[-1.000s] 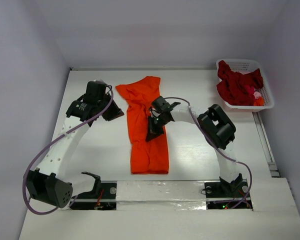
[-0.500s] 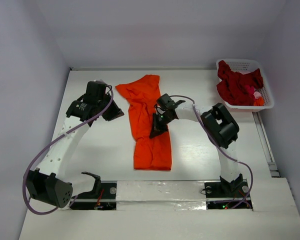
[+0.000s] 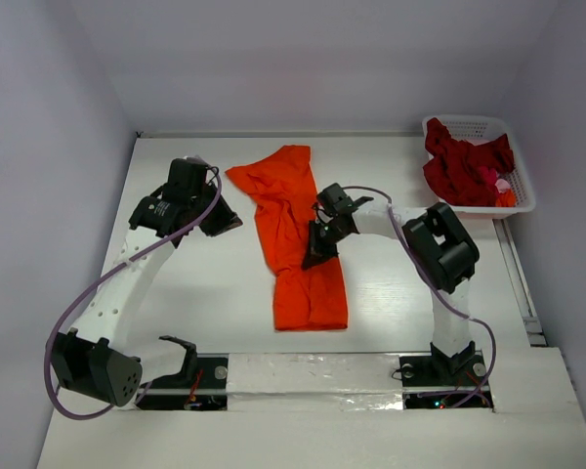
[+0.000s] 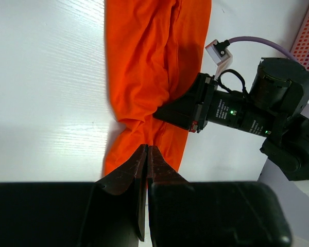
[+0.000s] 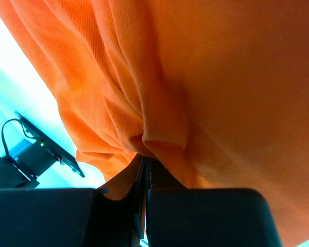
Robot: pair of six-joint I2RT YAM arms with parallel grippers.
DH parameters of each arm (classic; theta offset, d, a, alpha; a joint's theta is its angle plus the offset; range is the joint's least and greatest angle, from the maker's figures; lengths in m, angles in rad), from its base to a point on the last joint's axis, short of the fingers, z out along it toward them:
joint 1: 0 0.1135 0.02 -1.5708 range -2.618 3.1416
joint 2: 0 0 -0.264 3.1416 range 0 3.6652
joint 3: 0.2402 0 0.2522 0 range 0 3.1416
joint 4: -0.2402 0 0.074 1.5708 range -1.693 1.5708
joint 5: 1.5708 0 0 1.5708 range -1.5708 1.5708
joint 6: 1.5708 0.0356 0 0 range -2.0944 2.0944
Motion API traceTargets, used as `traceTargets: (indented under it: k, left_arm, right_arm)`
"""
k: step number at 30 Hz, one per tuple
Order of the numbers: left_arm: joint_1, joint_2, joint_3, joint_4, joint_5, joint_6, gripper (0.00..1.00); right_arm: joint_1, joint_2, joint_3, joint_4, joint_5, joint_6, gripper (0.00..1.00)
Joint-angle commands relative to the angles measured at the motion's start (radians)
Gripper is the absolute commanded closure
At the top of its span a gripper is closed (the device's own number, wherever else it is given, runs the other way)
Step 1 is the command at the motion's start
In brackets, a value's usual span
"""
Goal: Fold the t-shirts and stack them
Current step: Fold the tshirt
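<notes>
- orange t-shirt [image 3: 291,200] lies mid-counter as a long narrow strip running far to near. It is bunched lengthwise, with the far end spread wider and the near end blunt.
- right claw [image 3: 315,259] sits on the shirt's right side about halfway along. It is closed tight on a small pinch of orange cloth; the right wrist view shows a fold of the shirt [image 5: 221,77] caught at the claw tips [image 5: 145,162].
- left claw [image 3: 225,223] hovers just left of the shirt's far half. It is closed with nothing in it; in its own view the tips [image 4: 146,149] meet above the cloth [image 4: 144,62] without gripping it.
- dark red t-shirts [image 3: 459,161] are heaped in the white basket [image 3: 469,121] at the far right corner, well apart from the claws.
- counter [image 3: 205,293] is white, and bare on either side of the shirt.
- Risks:
  - The pinch is small and single-point, so a pull could let the cloth slip out.
  - Dragging from one side could rope the shirt up further instead of flattening it.
  - Only one arm holds the cloth, so the free end may twist and the fold may come out crooked.
  - The shirt is not yet folded, and the stack is not started.
</notes>
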Motion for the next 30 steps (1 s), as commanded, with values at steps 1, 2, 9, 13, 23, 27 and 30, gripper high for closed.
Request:
traceTargets:
  k: [1,2,9,13,23,27,30]
  left_arm:
    - [0.001,-0.031,-0.002,0.007,-0.008,0.007,1.0]
    - [0.001,-0.033,-0.011,0.008,-0.008,0.008,1.0]
    - [0.001,-0.048,-0.091,0.034,-0.011,0.004,1.0]
    - [0.001,-0.071,-0.129,0.037,-0.007,0.0,1.0]
    - [0.001,-0.092,-0.16,0.031,0.004,-0.001,1.0]
    - [-0.04,-0.099,-0.2,0.045,0.024,-0.004,1.0]
    - [-0.114,-0.097,-0.257,0.079,0.091,-0.003,1.0]
  right_arm:
    - [-0.009,-0.029,-0.032,-0.012,0.083,-0.036,1.0]
    - [-0.009,-0.032,-0.034,-0.012,0.084,-0.036,1.0]
    - [-0.019,-0.069,-0.074,0.0,0.081,-0.029,1.0]
    - [-0.019,-0.112,-0.106,0.005,0.069,-0.028,1.0]
    - [0.004,-0.199,-0.002,-0.135,0.136,-0.161,0.63]
    - [0.073,-0.261,0.07,-0.236,0.228,-0.203,0.43]
    - [0.107,-0.353,0.09,-0.279,0.296,-0.186,0.44]
